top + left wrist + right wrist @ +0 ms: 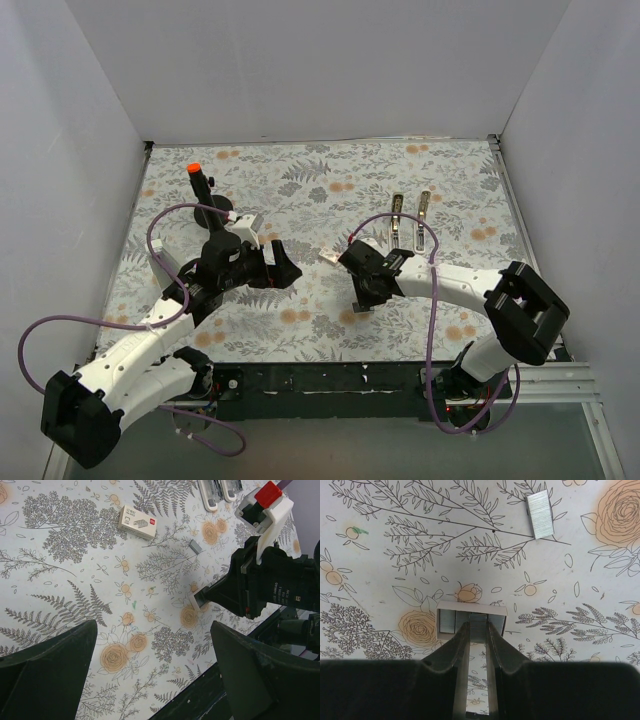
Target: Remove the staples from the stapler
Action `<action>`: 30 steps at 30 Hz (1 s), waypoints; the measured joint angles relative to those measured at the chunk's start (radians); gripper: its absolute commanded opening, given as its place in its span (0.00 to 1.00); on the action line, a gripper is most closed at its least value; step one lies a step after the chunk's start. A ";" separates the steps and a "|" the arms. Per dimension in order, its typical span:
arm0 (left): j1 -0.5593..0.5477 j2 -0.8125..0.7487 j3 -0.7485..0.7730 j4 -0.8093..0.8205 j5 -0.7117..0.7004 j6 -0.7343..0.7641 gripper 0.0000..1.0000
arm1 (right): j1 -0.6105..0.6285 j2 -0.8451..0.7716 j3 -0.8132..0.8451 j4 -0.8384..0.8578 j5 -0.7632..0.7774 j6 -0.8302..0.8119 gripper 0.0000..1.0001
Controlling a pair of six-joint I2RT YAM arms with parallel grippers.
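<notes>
The stapler lies opened out as two slim tan-and-silver bars [398, 215] [424, 208] at the back right of the table, its ends also showing in the left wrist view [207, 495]. My right gripper [478, 626] points down into a small white open tray [470, 607] and is shut on a grey block of staples [479, 618] inside it. More staples fill the tray beside that block. Another loose staple block [540, 515] lies flat on the cloth just beyond. My left gripper [155, 675] hangs wide open over bare cloth, holding nothing.
A small white staple box with a red label [137, 522] lies between the arms. A black post with an orange tip [197, 185] stands at the back left. White walls enclose the floral cloth [300, 200], and the dark table edge [200, 690] runs close under my left gripper.
</notes>
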 measured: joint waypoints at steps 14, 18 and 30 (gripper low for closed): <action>0.000 -0.003 0.000 0.000 -0.008 0.000 0.98 | 0.005 0.020 0.019 0.000 0.008 0.005 0.22; 0.000 -0.005 0.000 0.000 -0.012 0.000 0.98 | 0.006 0.020 0.019 0.000 0.012 0.010 0.22; 0.000 -0.008 0.000 0.000 -0.016 0.000 0.98 | 0.006 0.020 0.019 -0.005 0.023 0.028 0.27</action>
